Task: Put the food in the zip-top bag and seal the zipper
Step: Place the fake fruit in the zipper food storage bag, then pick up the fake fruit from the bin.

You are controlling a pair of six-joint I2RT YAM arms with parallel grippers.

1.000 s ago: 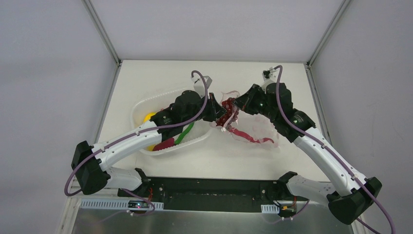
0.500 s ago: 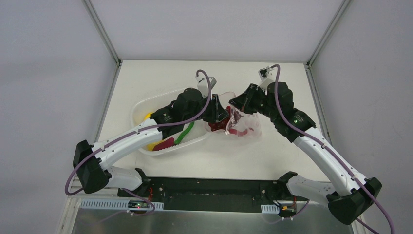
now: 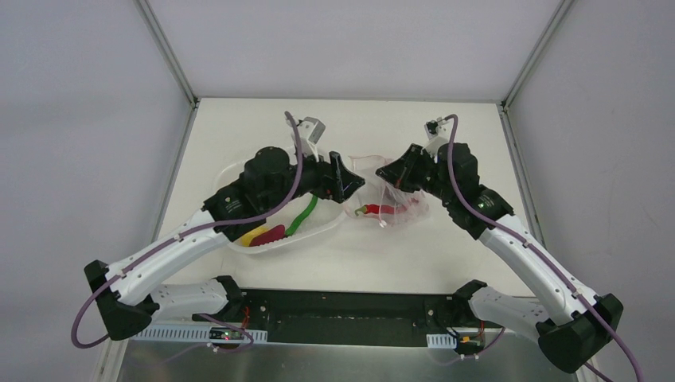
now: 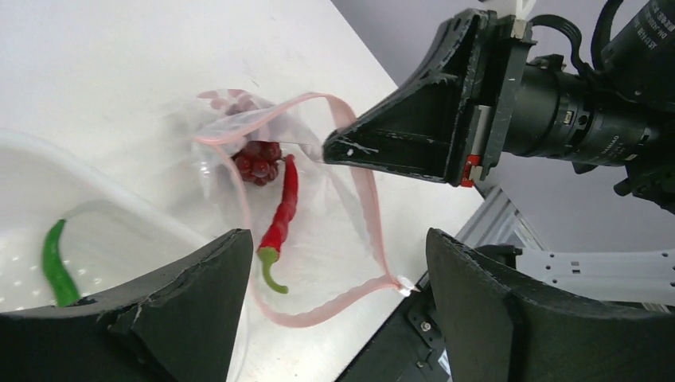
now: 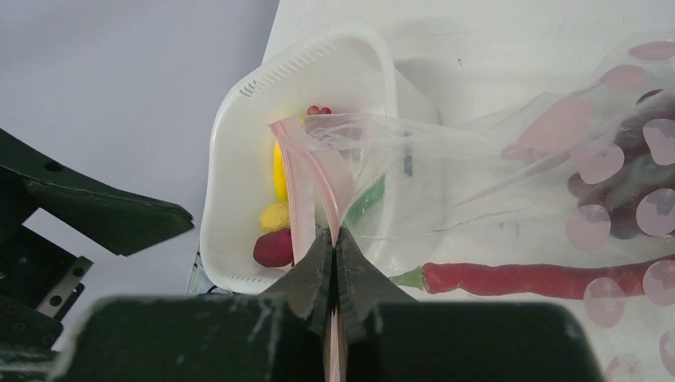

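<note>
The clear zip-top bag lies right of the tub with its mouth held open. My right gripper is shut on the upper lip's pink zipper. Inside the bag lie a red chili and the dark red grape bunch. My left gripper is open and empty, just outside the bag's mouth. In the white tub are the green chili, the banana, the round yellow fruit and a dark red piece.
The tub stands directly left of the bag, and my left arm reaches over it. A black base rail runs along the table's near edge. Metal frame posts rise at the far corners.
My left gripper opened and drew back left out of the bag's mouth. The red chili now lies loose in the bag, which has sagged onto the table. The right grip has held.
</note>
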